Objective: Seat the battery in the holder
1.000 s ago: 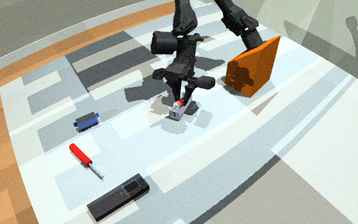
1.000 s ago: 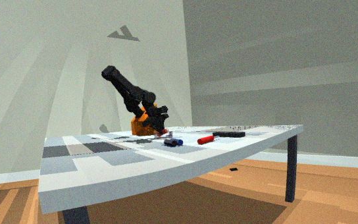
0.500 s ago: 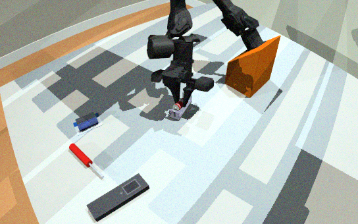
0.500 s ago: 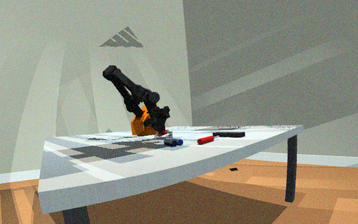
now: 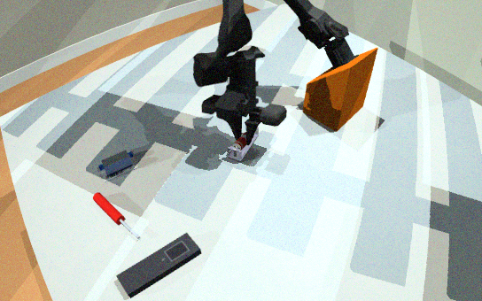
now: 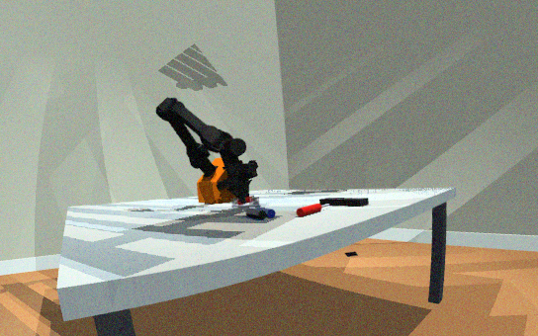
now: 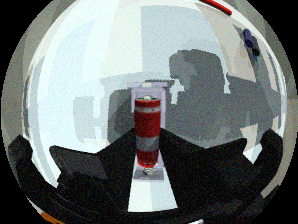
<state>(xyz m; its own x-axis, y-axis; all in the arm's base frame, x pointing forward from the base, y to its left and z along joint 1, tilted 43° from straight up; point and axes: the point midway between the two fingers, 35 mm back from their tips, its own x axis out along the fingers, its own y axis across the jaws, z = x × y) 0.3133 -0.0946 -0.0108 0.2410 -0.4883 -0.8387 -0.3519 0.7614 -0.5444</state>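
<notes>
The red battery (image 5: 240, 142) (image 6: 243, 201) (image 7: 147, 122), with pale bands, lies lengthwise over the pale lilac holder (image 5: 237, 154) (image 7: 159, 175), between its side walls. In the wrist view its small metal terminal points to the holder's far end, with a gap between it and the end wall. Its other end is beside the coiled spring (image 7: 149, 171) at the near end. My gripper (image 5: 244, 139) (image 7: 147, 132) is shut on the battery, one black finger on each side. Whether the battery rests on the holder's floor or is slightly tilted I cannot tell.
A blue and dark cylindrical part (image 5: 116, 163) (image 6: 261, 212) (image 7: 251, 42), a red screwdriver (image 5: 108, 208) (image 6: 309, 210) and a black box (image 5: 159, 266) (image 6: 343, 202) lie away from the holder. An orange block (image 5: 338, 95) (image 6: 210, 190) stands near the arm's base.
</notes>
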